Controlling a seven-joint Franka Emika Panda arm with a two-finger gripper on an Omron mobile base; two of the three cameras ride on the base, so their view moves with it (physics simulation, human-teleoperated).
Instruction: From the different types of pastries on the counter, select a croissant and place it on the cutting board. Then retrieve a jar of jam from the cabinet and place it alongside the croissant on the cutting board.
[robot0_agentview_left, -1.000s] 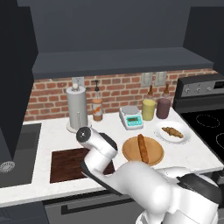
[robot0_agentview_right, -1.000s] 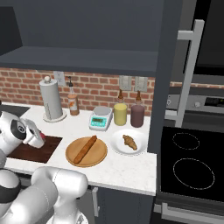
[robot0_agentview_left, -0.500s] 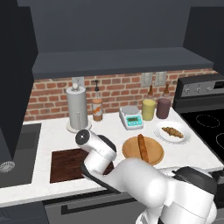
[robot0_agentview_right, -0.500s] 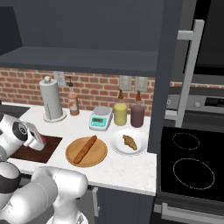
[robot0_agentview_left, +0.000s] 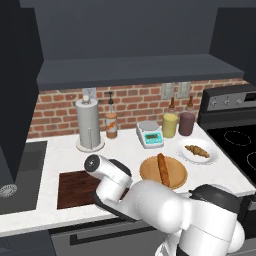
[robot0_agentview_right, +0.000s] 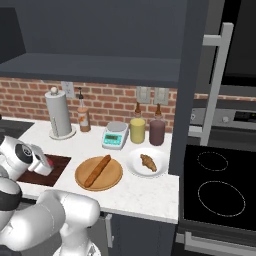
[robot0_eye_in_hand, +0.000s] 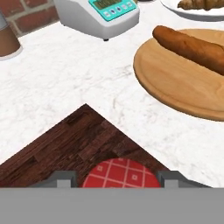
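Note:
My gripper (robot0_eye_in_hand: 118, 179) is shut on the jar of jam (robot0_eye_in_hand: 122, 173), whose red checked lid sits between the two fingertips. It hovers low over the right part of the dark cutting board (robot0_eye_in_hand: 65, 144), and the gripper (robot0_agentview_right: 44, 164) hangs over the board (robot0_agentview_right: 59, 162) there too. In the left base view my arm covers the board's (robot0_agentview_left: 74, 187) right side. The croissant (robot0_agentview_left: 197, 150) (robot0_agentview_right: 147, 162) (robot0_eye_in_hand: 201, 3) lies on a white plate to the right. A long baguette (robot0_agentview_left: 162, 167) (robot0_agentview_right: 97, 170) (robot0_eye_in_hand: 192, 43) rests on a round wooden plate (robot0_eye_in_hand: 175, 83). The cabinet (robot0_agentview_left: 135, 70) hangs above the counter (robot0_agentview_left: 125, 150).
A digital scale (robot0_agentview_left: 149, 134), a paper towel holder (robot0_agentview_left: 88, 124), a small bottle (robot0_agentview_left: 111, 122), a yellow container (robot0_agentview_left: 170, 125) and a maroon one (robot0_agentview_left: 187, 123) line the brick wall. The black stove (robot0_agentview_left: 235, 140) is at the right, a sink (robot0_agentview_left: 20, 170) at the left.
My hand has sunk a little toward the cutting board with the jar in it. The pastries and other things have not moved.

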